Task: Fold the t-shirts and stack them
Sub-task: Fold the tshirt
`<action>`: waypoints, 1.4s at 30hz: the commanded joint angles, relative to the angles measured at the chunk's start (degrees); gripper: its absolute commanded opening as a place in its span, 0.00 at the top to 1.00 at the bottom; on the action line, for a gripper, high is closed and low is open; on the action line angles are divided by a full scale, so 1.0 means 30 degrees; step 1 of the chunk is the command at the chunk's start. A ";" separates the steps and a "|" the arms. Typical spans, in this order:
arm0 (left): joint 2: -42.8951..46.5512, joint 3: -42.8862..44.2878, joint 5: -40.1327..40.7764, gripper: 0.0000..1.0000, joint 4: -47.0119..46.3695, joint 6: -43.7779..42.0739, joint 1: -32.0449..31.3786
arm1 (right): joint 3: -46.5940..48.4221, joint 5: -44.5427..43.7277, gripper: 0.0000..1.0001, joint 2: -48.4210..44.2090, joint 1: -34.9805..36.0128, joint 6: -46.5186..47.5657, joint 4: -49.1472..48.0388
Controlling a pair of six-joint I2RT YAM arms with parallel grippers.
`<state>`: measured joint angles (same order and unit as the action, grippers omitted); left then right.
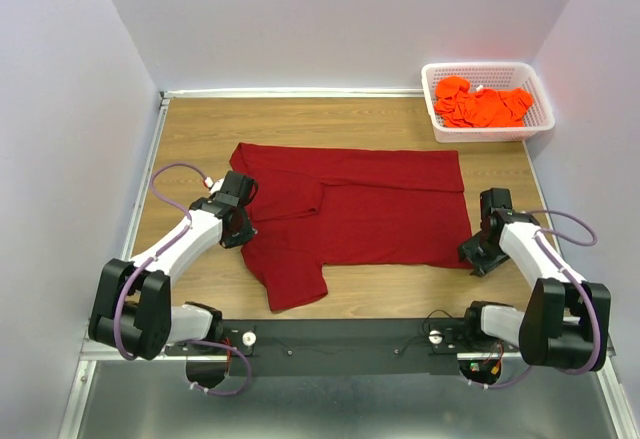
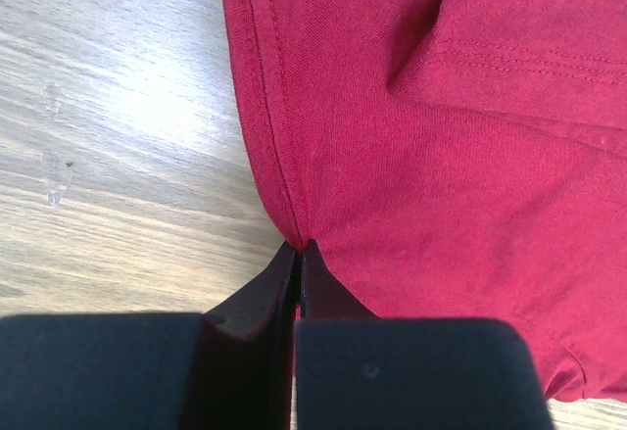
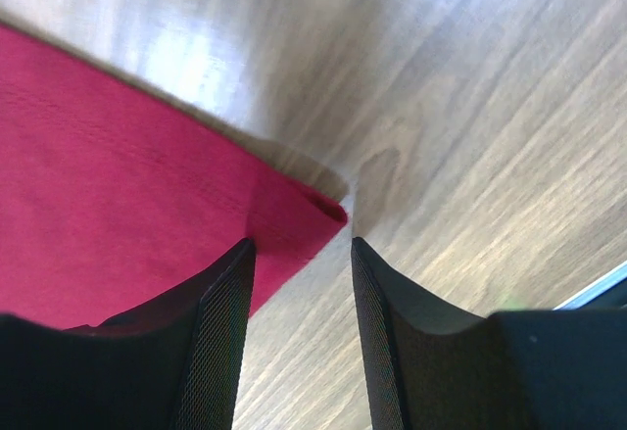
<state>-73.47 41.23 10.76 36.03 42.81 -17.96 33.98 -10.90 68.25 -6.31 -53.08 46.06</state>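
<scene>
A white plastic mesh basket (image 1: 433, 111) holds bright orange cloth t-shirts (image 1: 485, 105), while the left hand (image 2: 299, 252) clamps the dark red cloth t-shirt (image 1: 370, 214) at its edge and the right hand (image 3: 301, 244), fingers apart, straddles its corner.

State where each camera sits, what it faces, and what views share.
Top external: above and behind, looking down on left arm, right arm, maroon t-shirt, basket.
Left wrist: on left arm, facing down past left gripper, shut on the shirt's hem.
Right wrist: on right arm, facing down past open right gripper at the shirt's corner.
All share the shirt.
</scene>
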 commanded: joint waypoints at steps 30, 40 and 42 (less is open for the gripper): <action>-0.0646 0.2192 -0.1507 0.93 0.1144 -0.2139 0.2557 | 0.3934 -0.0383 0.99 0.0392 0.0022 0.0903 0.0788; -0.2839 0.5148 -0.1333 0.92 0.1524 -0.3369 0.3436 | 0.7100 -0.0031 0.99 0.3440 0.0022 0.3569 0.0408; -0.3222 0.5590 -0.1245 0.92 0.1583 -0.3516 0.3495 | 0.7306 0.0261 1.00 0.3879 0.0022 0.3805 0.0116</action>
<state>-81.25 55.20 5.93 39.62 34.79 -8.38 53.80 -10.02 77.67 -6.31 -45.19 47.42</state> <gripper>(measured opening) 0.077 0.011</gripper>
